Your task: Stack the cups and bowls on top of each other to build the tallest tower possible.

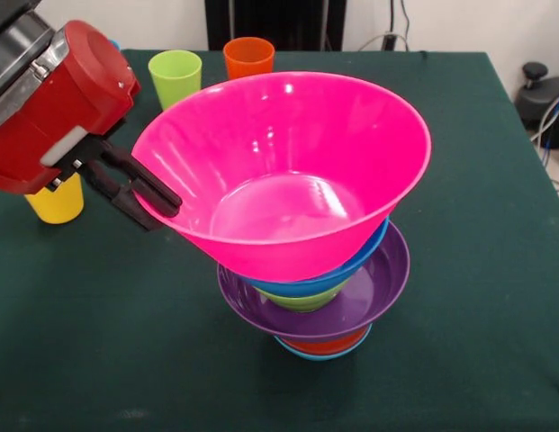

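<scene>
The tower stands at the table's middle: a light-blue bowl (pixel 308 354) lowest, then an orange bowl (pixel 329 344), a wide purple bowl (pixel 374 292), a green bowl (pixel 302 300) and a deep blue bowl (pixel 356 267). The large pink bowl (pixel 288 171) is held above the tower, tilted. My gripper (pixel 160 209) reaches in from the left and is shut on the pink bowl's left rim. A yellow cup (pixel 56 202) stands partly behind the arm. A lime green cup (pixel 175 76) and an orange cup (pixel 248 57) stand at the far side. The blue cup (pixel 114 43) is almost hidden behind the arm.
The table has a dark green cloth (pixel 477 180). Its right edge runs down the picture's right side, with a black object (pixel 540 90) and cables on the floor beyond. The black pedestal (pixel 274 22) stands at the far side.
</scene>
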